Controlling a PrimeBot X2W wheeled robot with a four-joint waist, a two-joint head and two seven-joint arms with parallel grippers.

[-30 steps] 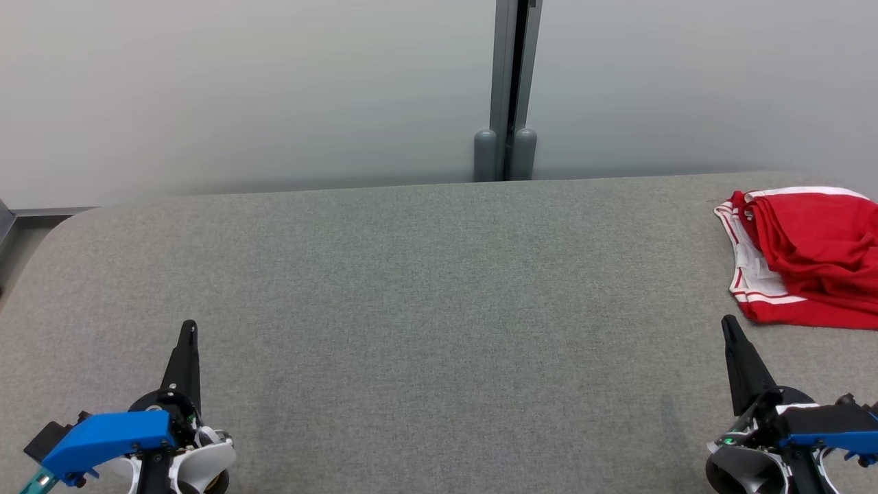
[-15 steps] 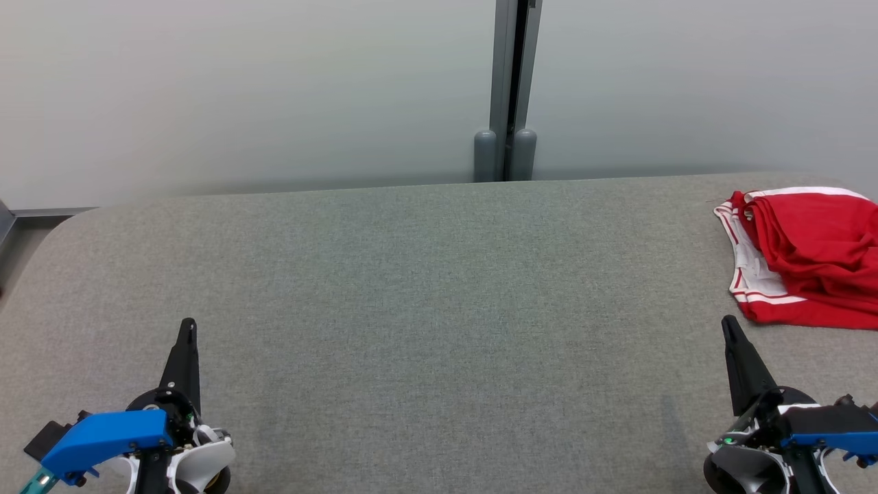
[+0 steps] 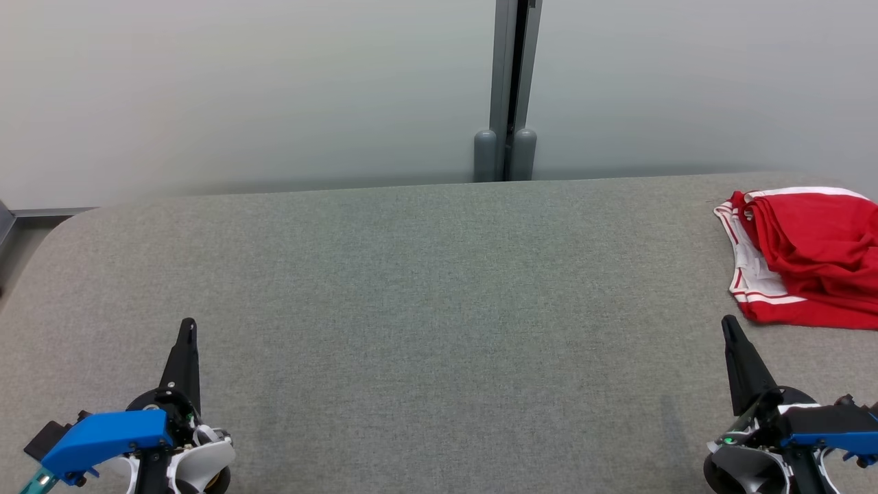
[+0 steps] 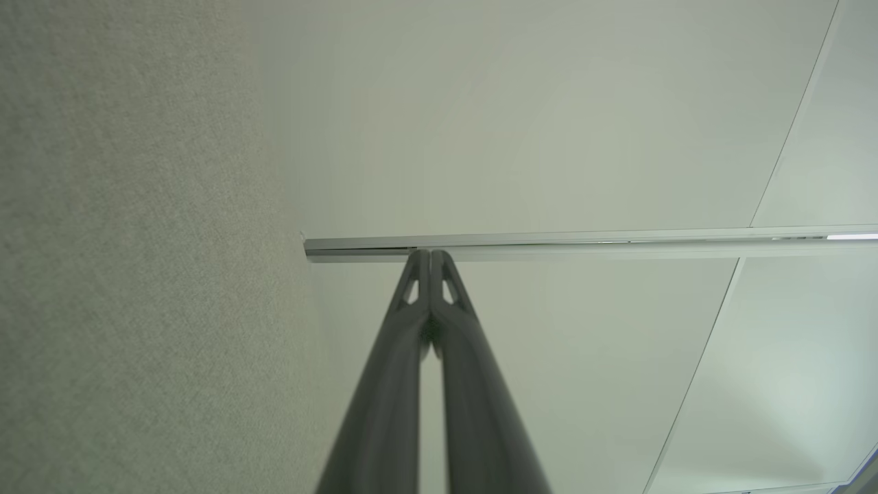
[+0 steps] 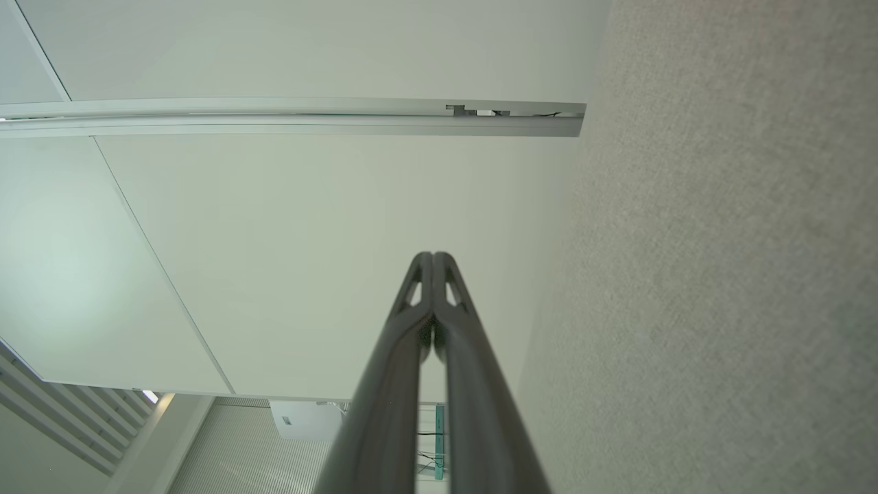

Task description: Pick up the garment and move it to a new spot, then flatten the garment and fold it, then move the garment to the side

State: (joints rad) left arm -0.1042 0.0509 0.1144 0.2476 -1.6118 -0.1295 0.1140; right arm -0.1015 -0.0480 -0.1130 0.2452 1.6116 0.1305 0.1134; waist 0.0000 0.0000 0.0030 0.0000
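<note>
Garment (image 3: 813,257) lies near table's (image 3: 411,309) far-right edge, perhaps overhanging.

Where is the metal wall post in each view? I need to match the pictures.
Head view: metal wall post upright, top centre.
Left wrist view: post lies sideways, centre to right edge.
Right wrist view: post sideways, upper left.
Shared landmark: grey tabletop.
</note>
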